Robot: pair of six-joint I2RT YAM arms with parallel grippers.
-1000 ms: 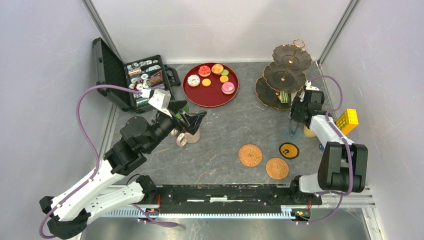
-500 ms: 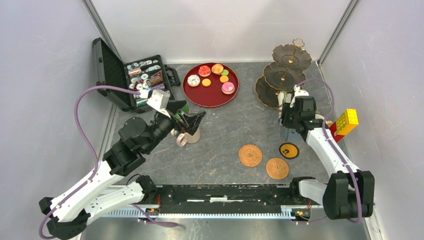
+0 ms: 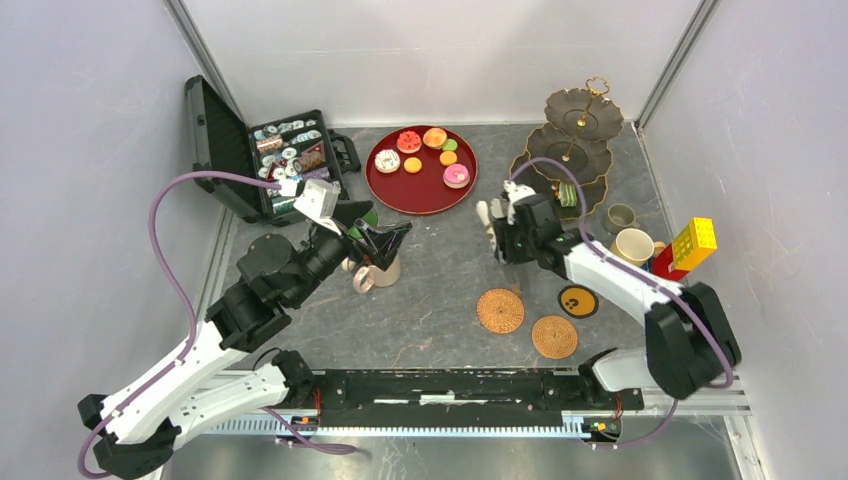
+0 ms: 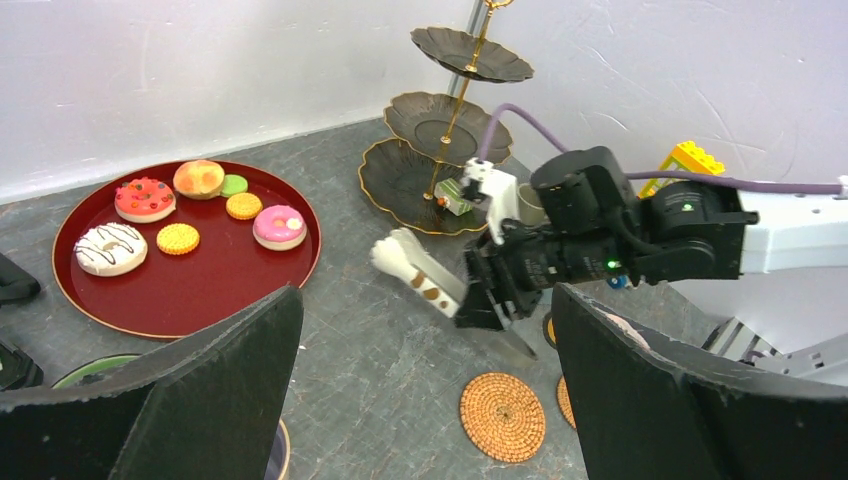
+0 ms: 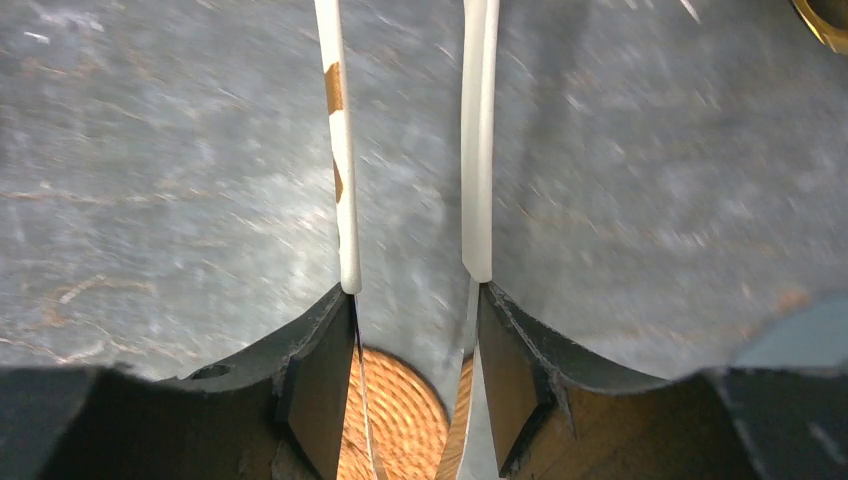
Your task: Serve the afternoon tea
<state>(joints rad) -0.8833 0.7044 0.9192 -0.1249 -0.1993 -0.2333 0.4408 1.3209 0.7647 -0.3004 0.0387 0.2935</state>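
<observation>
The right fingers (image 5: 320, 390) clamp white tongs (image 4: 415, 268) with brown spots over the tabletop (image 3: 440, 280), between the red tray (image 3: 425, 197) of toy cakes (image 3: 456, 175) and the three-tier stand (image 3: 583, 103). The left fingers (image 4: 200, 400) gape wide, empty, above a beige mug (image 3: 383, 273).

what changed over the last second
The right pincer, gripping white tongs, swung left from beside the stand to mid-table. The left pincer stayed open above a mug; cakes unmoved.
</observation>
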